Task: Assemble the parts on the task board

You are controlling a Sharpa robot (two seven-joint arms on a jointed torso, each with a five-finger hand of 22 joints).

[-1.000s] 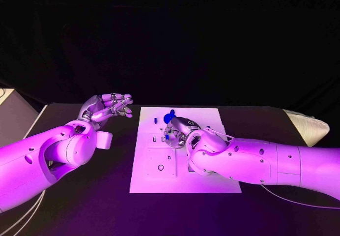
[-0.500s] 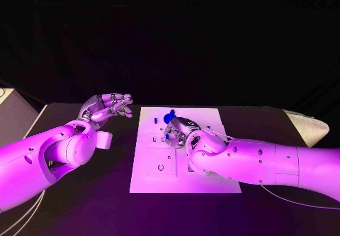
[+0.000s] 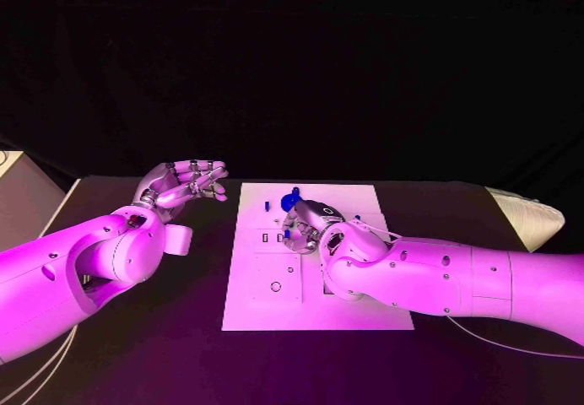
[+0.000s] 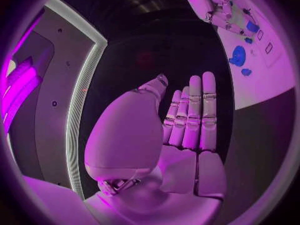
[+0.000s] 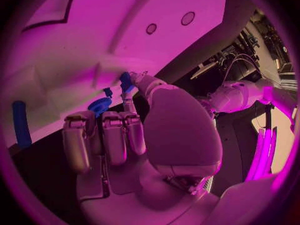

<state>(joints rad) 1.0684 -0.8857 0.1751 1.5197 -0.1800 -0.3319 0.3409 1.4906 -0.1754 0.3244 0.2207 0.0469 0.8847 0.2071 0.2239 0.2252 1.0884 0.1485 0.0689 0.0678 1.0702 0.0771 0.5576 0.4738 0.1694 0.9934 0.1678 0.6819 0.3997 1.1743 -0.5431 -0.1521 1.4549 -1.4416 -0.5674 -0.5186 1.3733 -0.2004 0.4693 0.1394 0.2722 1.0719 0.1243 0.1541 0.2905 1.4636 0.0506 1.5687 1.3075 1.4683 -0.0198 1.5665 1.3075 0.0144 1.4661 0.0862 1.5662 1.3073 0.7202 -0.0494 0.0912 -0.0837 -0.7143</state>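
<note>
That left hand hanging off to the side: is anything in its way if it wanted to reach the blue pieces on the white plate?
Nothing visible lies on the table between the left hand and the task board. The right hand is already over the board's far part among the blue parts, so it would crowd that spot.

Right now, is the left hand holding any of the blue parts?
No, the left hand is bare, fingers straight, over the black table beside the task board.

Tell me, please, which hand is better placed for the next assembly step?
Probably the right hand: it is over the task board, pinching a blue part. The left hand hovers empty beside the board.
</note>
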